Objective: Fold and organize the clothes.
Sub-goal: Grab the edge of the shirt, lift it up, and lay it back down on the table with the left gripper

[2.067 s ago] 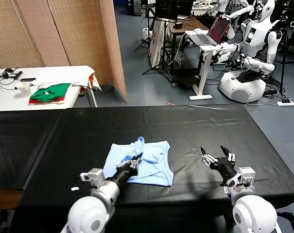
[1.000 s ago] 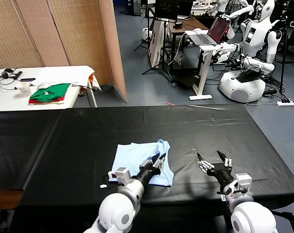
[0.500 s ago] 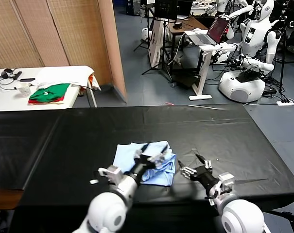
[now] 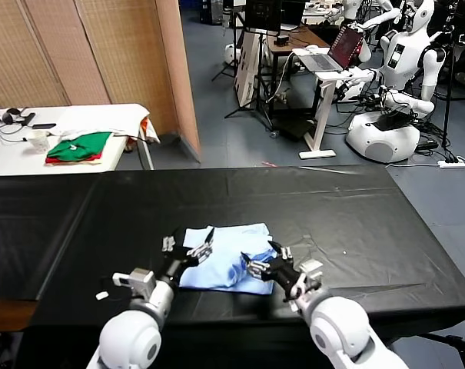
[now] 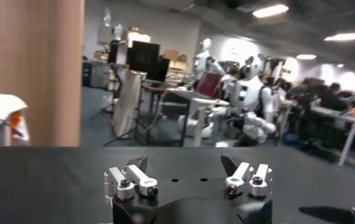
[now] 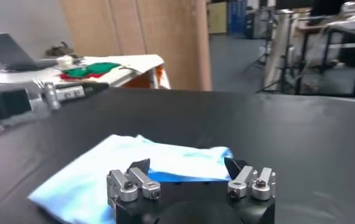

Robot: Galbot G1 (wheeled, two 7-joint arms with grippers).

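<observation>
1. The L claw (image 4: 187,246) is seen spread wide, nothing pinched. A sec ago it was squeezed on the shirt's edge over by the R side; now it has been pulled back to the shirt's L edge.
2. The shirt (image 4: 228,261), pale blue, is left lying flat-ish on the black table (image 4: 355,207), just in front of both claws. It looks folded over, smaller than 2 secs ago.
3. The R claw (image 4: 264,266) is also spread wide, nothing held. It has been moved in from the side and now sits at the shirt's R corner, touching or above; which one can't be told.
4. In the R wrist view the shirt (image 6: 165,161) is seen right ahead of the R claw (image 6: 189,176), with a fold line across it.
5. Meaning, prob.: one fold was just let go. Next fold is likely to be started from the R side.
6. Green & red clothes (image 4: 80,147) are far off on a white table (image 4: 101,115), not touched.
</observation>
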